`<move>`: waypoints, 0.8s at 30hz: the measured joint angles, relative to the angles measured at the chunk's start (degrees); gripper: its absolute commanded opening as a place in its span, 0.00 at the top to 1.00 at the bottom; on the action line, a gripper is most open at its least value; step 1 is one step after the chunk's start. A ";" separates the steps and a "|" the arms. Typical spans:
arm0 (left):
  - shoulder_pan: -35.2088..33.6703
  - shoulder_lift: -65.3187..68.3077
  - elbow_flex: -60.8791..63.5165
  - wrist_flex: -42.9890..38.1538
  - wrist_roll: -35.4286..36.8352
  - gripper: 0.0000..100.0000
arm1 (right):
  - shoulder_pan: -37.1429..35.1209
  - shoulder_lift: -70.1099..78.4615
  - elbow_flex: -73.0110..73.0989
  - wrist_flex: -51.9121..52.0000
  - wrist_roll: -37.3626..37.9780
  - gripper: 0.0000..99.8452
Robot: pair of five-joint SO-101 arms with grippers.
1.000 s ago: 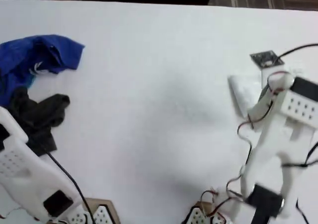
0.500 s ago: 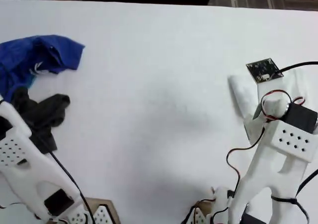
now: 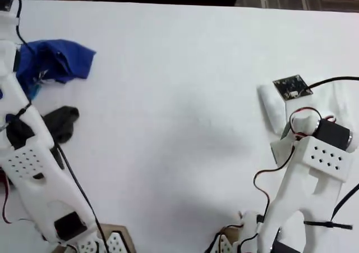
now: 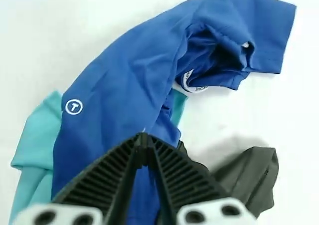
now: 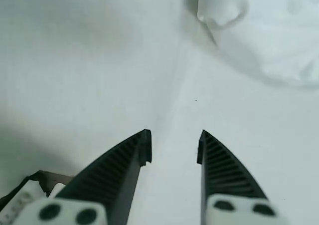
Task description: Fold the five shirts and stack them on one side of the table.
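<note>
One crumpled blue shirt point(image 3: 59, 59) lies elongated side to side.

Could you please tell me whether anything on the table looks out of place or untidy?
Yes: the blue shirt lies crumpled in a heap, overlapping a teal shirt, with a bunched black shirt beside it; none looks folded. A white shirt lies apart at the other side, its state hard to tell.
</note>
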 measured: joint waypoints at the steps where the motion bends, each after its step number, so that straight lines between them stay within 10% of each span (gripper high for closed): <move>1: -0.70 0.09 0.00 -0.70 0.00 0.98 | 0.00 0.00 0.00 0.00 0.00 0.84; 10: -12.31 2.46 0.00 -9.67 0.00 0.72 | 0.00 0.00 0.00 -0.26 0.00 0.84; 20: -14.68 14.77 -0.26 -11.43 0.00 0.75 | 0.00 0.00 0.00 -1.32 0.00 0.84; 24: -14.42 15.21 -0.26 -9.58 0.00 0.95 | 0.00 0.00 0.00 -1.32 0.00 0.84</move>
